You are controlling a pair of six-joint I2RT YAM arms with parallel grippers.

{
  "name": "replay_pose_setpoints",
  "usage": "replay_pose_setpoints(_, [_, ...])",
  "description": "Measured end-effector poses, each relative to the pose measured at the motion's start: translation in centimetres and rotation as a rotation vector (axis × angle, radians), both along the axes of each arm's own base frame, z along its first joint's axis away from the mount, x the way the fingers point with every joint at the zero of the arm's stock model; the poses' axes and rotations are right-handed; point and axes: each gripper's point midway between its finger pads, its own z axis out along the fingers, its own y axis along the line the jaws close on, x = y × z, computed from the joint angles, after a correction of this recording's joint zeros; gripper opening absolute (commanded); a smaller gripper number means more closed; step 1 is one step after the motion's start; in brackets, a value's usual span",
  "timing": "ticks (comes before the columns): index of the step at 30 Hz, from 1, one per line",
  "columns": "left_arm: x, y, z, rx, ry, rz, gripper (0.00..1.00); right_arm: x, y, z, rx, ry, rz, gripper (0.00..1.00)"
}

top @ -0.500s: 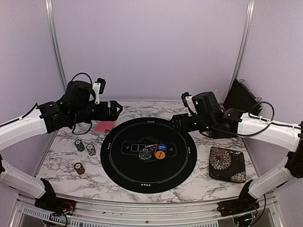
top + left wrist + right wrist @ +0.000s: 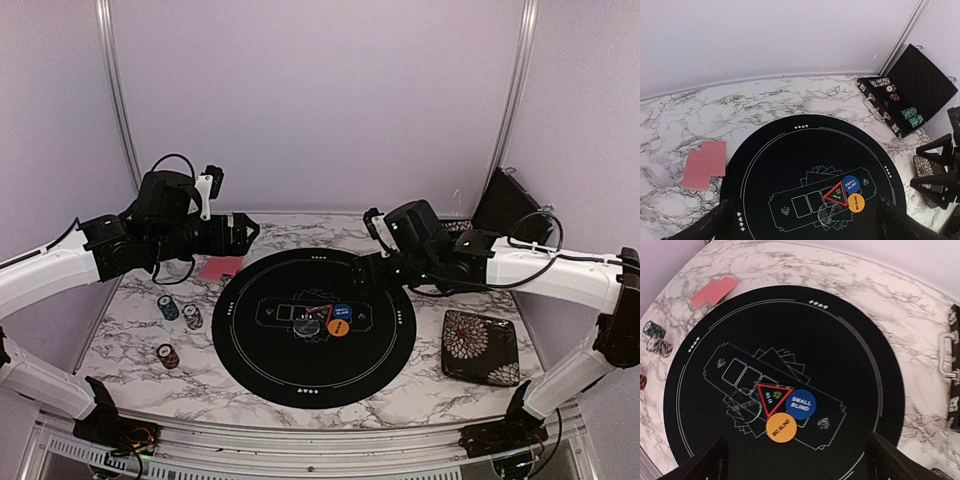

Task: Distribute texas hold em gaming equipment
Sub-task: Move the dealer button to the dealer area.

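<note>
Apparently the right claw (image 2: 797, 440), spread and empty, is hovering over the orange button (image 2: 781, 428), blue button (image 2: 801, 404) and triangle marker (image 2: 772, 397) clustered mid-frame on the mat (image 2: 840, 340), so the step in hand is looking like a pickup calling for a descent, while the left claw (image 2: 245, 228) is hanging spread near the cards (image 2: 220, 267).

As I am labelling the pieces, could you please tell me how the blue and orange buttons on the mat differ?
The blue button reads SMALL BLIND in white; the orange button reads BIG BLIND in dark letters. In the right wrist view the blue button lies right of the triangle marker, the orange button below it. Both are round, similar in size, flat on the black mat.
</note>
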Motion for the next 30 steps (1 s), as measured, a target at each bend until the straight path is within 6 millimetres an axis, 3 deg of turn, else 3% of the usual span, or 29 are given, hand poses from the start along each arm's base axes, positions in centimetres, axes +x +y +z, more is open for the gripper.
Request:
replay_pose_setpoints(6, [-0.2,0.2,0.2,-0.005,-0.005,0.001,0.99,-4.0,6.5,-4.6,-0.058,0.138,0.164,0.76])
replay_pose_setpoints(12, [-0.8,1.0,0.5,-0.008,-0.013,0.008,0.99,-6.0,9.7,-10.0,-0.136,0.283,0.209,0.74])
replay_pose_setpoints(23, [-1.3,1.6,0.7,-0.014,-0.021,0.010,0.99,-5.6,12.5,-12.8,-0.144,0.387,0.166,0.71])
replay_pose_setpoints(30, [-1.4,2.1,0.6,-0.013,-0.019,0.017,0.99,-5.4,11.6,-15.3,-0.208,0.427,0.095,0.69])
